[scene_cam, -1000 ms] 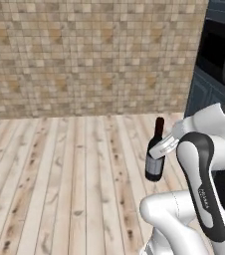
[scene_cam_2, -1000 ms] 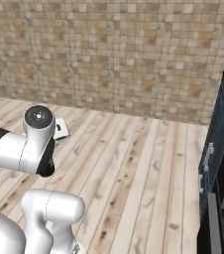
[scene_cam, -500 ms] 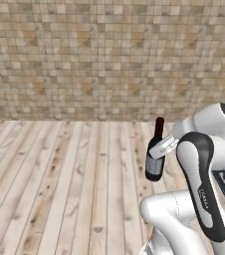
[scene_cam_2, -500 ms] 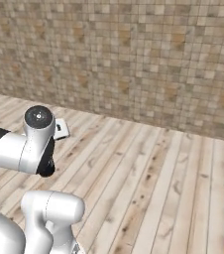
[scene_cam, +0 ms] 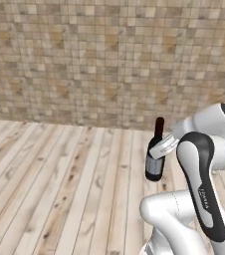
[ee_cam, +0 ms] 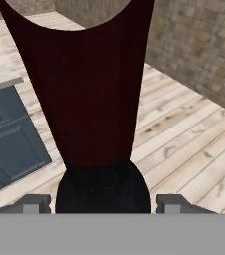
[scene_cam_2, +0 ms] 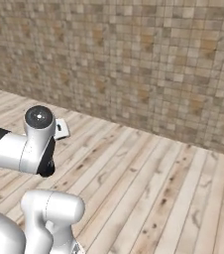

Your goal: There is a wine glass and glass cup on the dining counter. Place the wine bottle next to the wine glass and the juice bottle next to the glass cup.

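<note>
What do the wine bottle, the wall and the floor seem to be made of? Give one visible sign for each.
Wine bottle: probably dark glass, nearly black, with a greyish label and dark red top. Wall: small beige and brown stone-like tiles, shown by the grid of joints. Floor: pale wood planks, with grain and knots.

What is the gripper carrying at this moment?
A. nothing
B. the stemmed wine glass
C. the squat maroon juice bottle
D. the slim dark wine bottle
D: in the left base view the gripper is clamped on the wine bottle, slim, dark, long-necked, held upright above the wooden floor.
</note>
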